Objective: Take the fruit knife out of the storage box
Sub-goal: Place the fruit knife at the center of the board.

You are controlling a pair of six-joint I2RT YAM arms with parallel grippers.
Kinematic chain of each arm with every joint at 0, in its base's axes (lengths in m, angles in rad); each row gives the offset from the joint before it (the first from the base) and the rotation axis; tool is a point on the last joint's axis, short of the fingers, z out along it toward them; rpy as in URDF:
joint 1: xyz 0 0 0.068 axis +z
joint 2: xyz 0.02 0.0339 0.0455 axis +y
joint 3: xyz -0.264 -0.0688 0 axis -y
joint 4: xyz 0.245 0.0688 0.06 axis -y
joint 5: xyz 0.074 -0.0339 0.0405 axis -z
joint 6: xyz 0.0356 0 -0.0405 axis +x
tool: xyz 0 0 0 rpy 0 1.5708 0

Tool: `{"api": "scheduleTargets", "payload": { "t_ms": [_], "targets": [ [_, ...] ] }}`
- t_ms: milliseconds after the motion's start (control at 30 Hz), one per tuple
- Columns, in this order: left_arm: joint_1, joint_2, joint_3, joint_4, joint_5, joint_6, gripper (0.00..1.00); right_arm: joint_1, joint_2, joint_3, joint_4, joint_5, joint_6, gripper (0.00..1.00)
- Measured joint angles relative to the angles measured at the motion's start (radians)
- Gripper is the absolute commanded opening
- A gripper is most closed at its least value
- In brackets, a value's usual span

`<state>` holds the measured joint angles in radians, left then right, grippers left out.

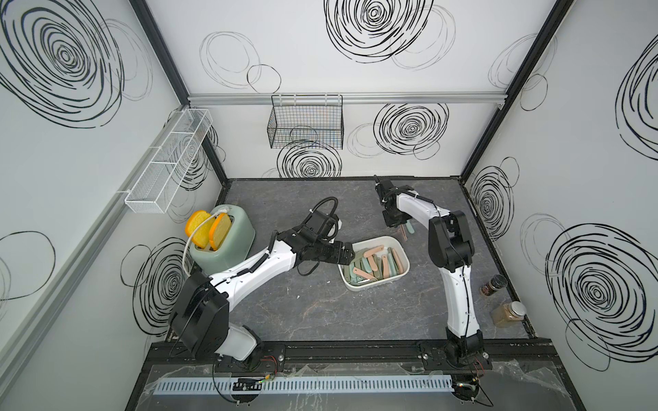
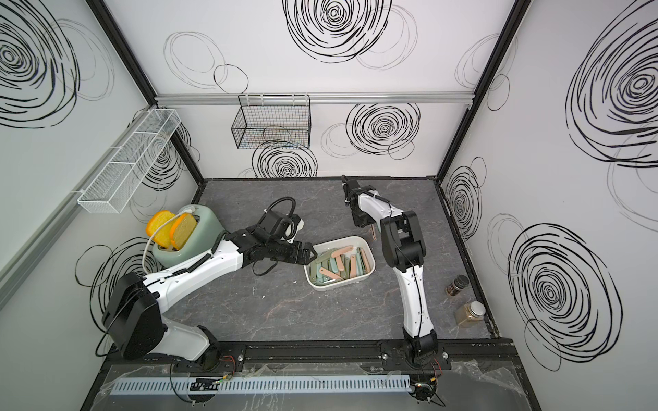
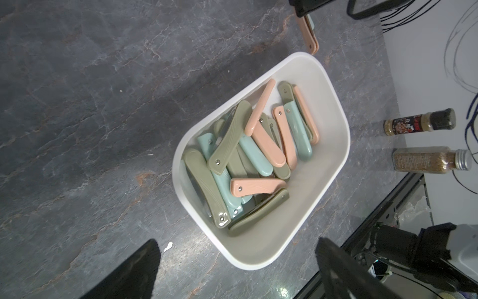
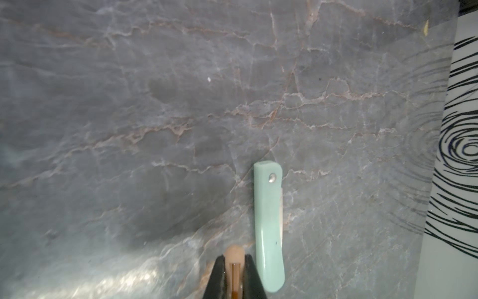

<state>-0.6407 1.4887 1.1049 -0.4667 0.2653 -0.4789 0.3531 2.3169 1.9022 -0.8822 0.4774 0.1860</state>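
The white storage box (image 1: 407, 264) (image 2: 374, 265) (image 3: 328, 129) sits mid-table and holds several folded fruit knives (image 3: 258, 145) with pink, teal and olive handles. My left gripper (image 1: 348, 254) (image 2: 312, 256) (image 3: 236, 242) is open and hovers over the box's left end with nothing between its fingers. Beyond the box's far right corner, my right gripper (image 1: 395, 224) (image 4: 234, 261) is shut on a pink fruit knife (image 4: 234, 255) (image 1: 403, 233) (image 3: 309, 36), which hangs down outside the box. A teal fruit knife (image 4: 269, 227) (image 1: 411, 227) lies on the table right beside it.
A green toaster (image 1: 228, 238) with bread slices stands at the left behind my left arm. Two spice bottles (image 1: 493, 284) (image 1: 509, 313) stand near the right wall. Wire baskets (image 1: 306, 122) (image 1: 167, 163) hang on the back and left walls.
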Motion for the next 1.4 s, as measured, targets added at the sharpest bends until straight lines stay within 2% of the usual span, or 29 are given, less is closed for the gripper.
{"api": "scheduleTargets", "payload": {
  "t_ms": [200,467,800,1200,1400],
  "targets": [
    [-0.001,0.059,0.061,-0.003,0.016,0.02,0.98,-0.021,0.091,0.119,-0.002,0.029,-0.011,0.07],
    [-0.001,0.082,0.065,-0.003,0.037,0.027,0.98,-0.034,0.175,0.23,-0.006,0.053,-0.019,0.08],
    [-0.001,0.103,0.065,-0.002,0.056,0.027,0.98,-0.022,0.183,0.245,-0.004,0.048,-0.023,0.31],
    [-0.001,0.1,0.064,-0.002,0.058,0.027,0.98,0.007,0.17,0.238,-0.01,0.042,-0.022,0.31],
    [-0.001,0.055,0.029,-0.004,0.053,0.027,0.98,0.026,0.105,0.212,-0.031,-0.007,-0.008,0.3]
  ]
}}
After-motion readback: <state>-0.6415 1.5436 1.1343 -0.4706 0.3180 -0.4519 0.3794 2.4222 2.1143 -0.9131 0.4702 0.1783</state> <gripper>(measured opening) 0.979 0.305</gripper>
